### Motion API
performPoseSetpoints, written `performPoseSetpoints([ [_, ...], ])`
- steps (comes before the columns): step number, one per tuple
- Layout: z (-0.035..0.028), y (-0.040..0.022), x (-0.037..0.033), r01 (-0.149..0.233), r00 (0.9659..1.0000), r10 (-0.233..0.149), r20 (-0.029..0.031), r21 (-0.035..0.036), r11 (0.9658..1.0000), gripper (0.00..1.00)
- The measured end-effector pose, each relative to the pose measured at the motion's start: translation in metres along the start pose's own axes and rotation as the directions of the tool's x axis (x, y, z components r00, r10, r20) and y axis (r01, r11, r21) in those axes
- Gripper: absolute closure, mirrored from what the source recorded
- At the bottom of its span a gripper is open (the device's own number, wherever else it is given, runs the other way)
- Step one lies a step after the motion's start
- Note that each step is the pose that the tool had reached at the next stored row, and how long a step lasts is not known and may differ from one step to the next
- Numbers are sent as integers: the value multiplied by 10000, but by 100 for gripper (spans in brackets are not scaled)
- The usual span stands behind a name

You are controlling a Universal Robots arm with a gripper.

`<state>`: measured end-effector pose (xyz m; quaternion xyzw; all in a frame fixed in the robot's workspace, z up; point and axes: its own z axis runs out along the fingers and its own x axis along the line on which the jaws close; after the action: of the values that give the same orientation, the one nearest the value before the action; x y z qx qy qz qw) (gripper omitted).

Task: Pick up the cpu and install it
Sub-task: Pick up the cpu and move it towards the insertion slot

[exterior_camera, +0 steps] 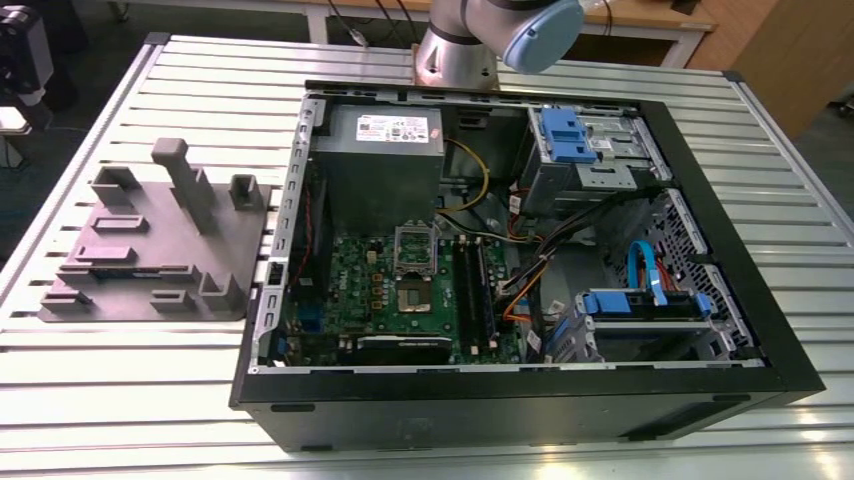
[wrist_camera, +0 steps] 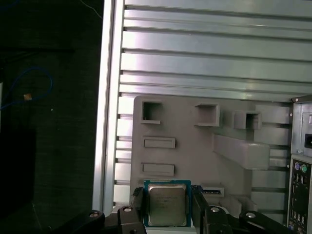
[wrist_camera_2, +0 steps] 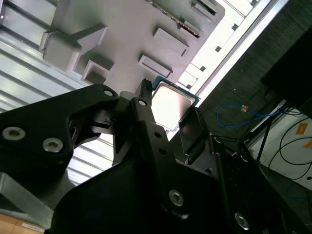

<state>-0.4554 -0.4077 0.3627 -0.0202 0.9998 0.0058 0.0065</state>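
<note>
The tool (wrist_camera: 167,199) grips the cpu (wrist_camera: 167,208) between its two black fingers (wrist_camera: 138,204), one at each of two opposite edges. They seem to touch the chip's green rim, though the contact itself is hard to make out. The chip's silver-grey top faces the camera. Beyond it lies the grey moulded tray (wrist_camera: 195,122) with its recesses and raised blocks, resting on the slatted metal tabletop (wrist_camera: 204,48). Past the tabletop's edge is dark floor (wrist_camera: 48,170). A computer case (wrist_camera: 301,185) with coloured ports stands just beside the tray.

A slatted metal table (exterior_camera: 120,400) carries a grey tray (exterior_camera: 147,250) and an open computer case (exterior_camera: 507,405).
</note>
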Motion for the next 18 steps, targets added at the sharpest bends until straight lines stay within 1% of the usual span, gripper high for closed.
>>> performPoseSetpoints([
  [18,-3,-1,-17,-1,10000,1,-3,1,10000,53],
])
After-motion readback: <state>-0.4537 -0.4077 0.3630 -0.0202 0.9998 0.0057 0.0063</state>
